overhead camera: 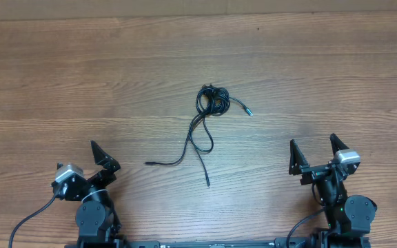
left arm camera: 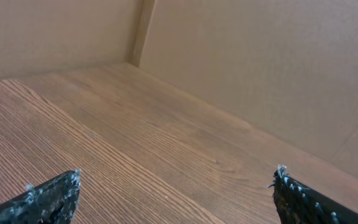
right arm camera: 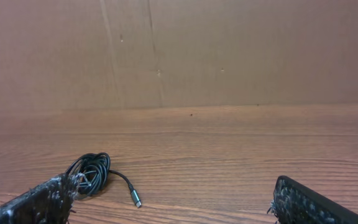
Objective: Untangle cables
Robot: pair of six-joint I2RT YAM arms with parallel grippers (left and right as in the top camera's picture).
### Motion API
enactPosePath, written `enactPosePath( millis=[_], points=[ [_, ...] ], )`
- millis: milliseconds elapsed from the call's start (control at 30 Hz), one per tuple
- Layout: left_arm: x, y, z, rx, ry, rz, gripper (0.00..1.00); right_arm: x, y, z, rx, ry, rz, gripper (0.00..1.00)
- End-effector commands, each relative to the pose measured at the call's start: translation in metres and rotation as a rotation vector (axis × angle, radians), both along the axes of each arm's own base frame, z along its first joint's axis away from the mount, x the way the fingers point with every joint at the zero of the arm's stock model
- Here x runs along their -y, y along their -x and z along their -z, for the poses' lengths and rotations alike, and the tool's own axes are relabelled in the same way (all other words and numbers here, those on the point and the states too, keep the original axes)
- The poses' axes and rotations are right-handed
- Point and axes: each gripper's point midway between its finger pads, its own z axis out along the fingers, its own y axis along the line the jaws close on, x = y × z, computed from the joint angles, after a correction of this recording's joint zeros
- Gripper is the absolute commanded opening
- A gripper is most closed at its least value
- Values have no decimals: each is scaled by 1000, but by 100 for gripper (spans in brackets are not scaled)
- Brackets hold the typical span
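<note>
You have the cables lying flat near the middle of the table. They are thin black cords, bunched at their far end into a small tangled coil. One short strand runs right from the coil to a bluish tip. Two longer strands trail toward the near edge. One curves left to a plug end, and the other ends closer in.

The left end effector is held raised at the near left, angled inward toward the middle, its jaws spread wide and holding nothing. The right end effector sits at the near right, pointing straight ahead, jaws equally wide and empty.
</note>
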Motion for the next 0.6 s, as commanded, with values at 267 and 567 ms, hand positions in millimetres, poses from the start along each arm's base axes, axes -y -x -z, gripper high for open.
enactPosePath(
  millis=[267,567],
  points=[
    [-5,3,1,-9,-18,-30,99,1,0,2,2,1,5,100],
    [-5,3,1,-9,-18,-30,99,1,0,2,2,1,5,100]
  ],
)
